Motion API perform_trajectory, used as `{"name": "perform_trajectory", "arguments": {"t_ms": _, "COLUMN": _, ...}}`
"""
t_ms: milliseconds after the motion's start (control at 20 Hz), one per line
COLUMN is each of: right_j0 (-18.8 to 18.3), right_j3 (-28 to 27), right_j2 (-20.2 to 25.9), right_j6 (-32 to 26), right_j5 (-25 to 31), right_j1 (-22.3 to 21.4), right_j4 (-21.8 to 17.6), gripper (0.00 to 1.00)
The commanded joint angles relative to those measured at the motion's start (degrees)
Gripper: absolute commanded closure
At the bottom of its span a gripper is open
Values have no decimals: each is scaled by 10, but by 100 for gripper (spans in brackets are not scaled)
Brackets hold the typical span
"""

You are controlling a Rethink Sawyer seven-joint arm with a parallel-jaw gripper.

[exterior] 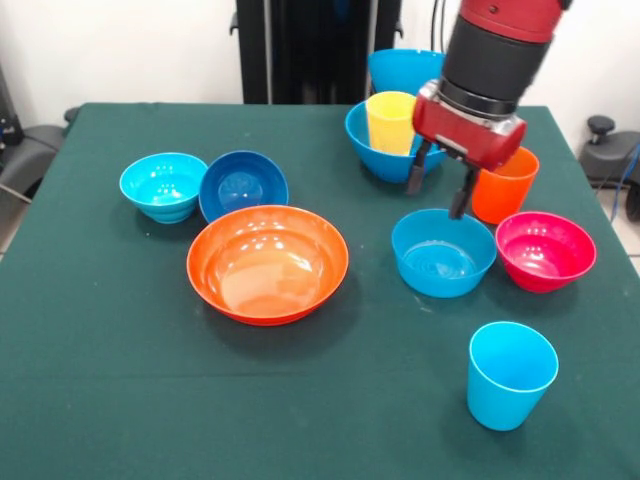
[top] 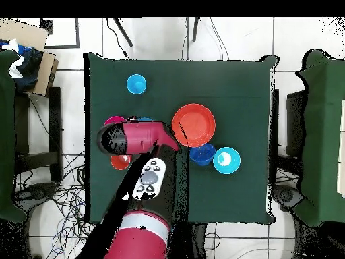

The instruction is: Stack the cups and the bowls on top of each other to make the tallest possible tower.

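Note:
In the front view my gripper (exterior: 440, 185) is open and empty. It hangs just above the far rim of the medium light blue bowl (exterior: 443, 253), between the orange cup (exterior: 506, 186) and a large blue bowl (exterior: 380, 153) that holds the upright yellow cup (exterior: 391, 121). A second large blue bowl (exterior: 405, 68) stands behind. The magenta-red bowl (exterior: 545, 250) and light blue cup (exterior: 511, 374) stand to the right. The wide orange bowl (exterior: 267, 262), dark blue bowl (exterior: 243, 185) and cyan bowl (exterior: 163, 186) stand to the left. From overhead my arm (top: 135, 138) hides the gripper.
Everything stands on a dark green tablecloth (exterior: 100, 380). The black pedestal (exterior: 300, 50) stands behind the far edge. From overhead, cables lie on the floor, green-covered tables flank the table, and a cardboard box (top: 34, 57) sits at the upper left.

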Motion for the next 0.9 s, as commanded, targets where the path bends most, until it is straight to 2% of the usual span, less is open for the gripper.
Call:
{"name": "perform_trajectory", "arguments": {"t_ms": 50, "right_j0": 34, "right_j3": -47, "right_j2": 23, "right_j6": 70, "right_j5": -9, "right_j1": 66, "right_j4": 10, "gripper": 0}}
{"name": "perform_trajectory", "arguments": {"t_ms": 350, "right_j0": 44, "right_j3": -50, "right_j2": 11, "right_j6": 75, "right_j5": -17, "right_j1": 77, "right_j4": 16, "gripper": 0}}
{"name": "perform_trajectory", "arguments": {"t_ms": 900, "right_j0": 29, "right_j3": -32, "right_j2": 20, "right_j6": 58, "right_j5": -31, "right_j1": 66, "right_j4": 18, "gripper": 0}}
